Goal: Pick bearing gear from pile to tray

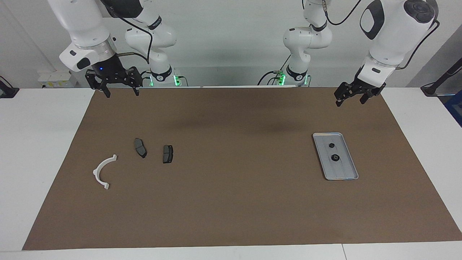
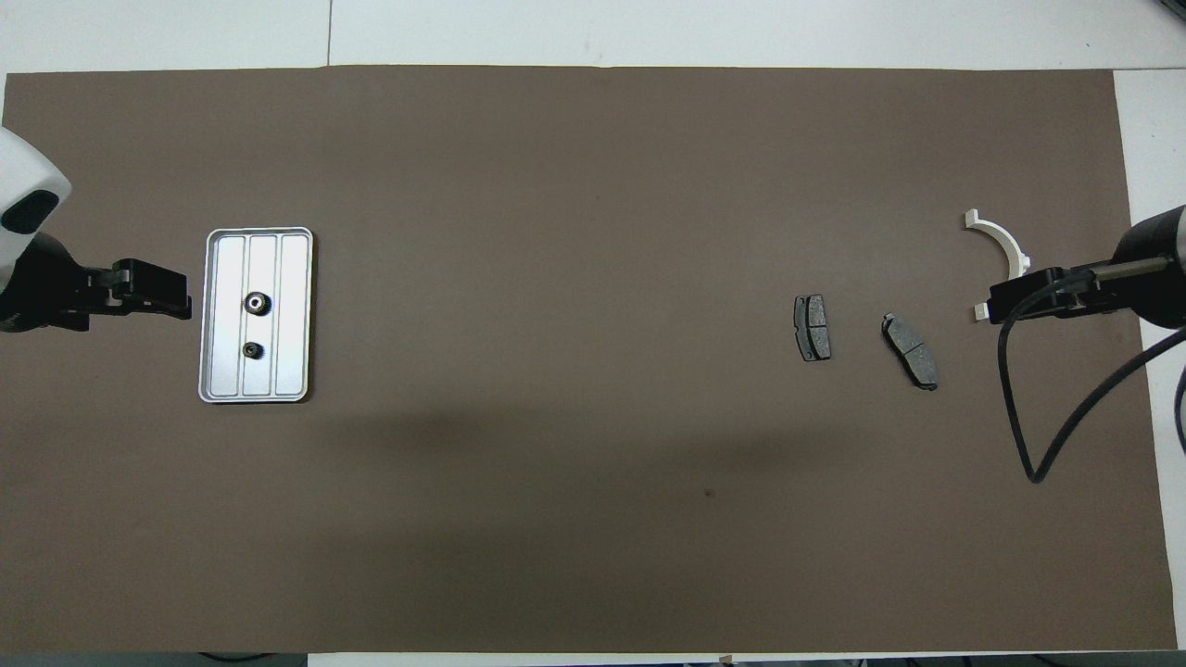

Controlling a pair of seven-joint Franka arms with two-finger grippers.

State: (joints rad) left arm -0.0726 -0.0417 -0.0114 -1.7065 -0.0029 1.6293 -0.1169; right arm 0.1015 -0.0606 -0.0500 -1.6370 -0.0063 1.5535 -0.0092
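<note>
Overhead view: tray beside left claw.

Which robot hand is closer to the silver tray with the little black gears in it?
The left gripper. It hangs up in the air at the tray's end of the table. The right gripper is up at the other end, by the white bracket.

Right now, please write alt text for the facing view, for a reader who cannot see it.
Two small black gears lie in a silver tray on a brown mat. Two dark pads and a white half-ring bracket lie apart.
</note>
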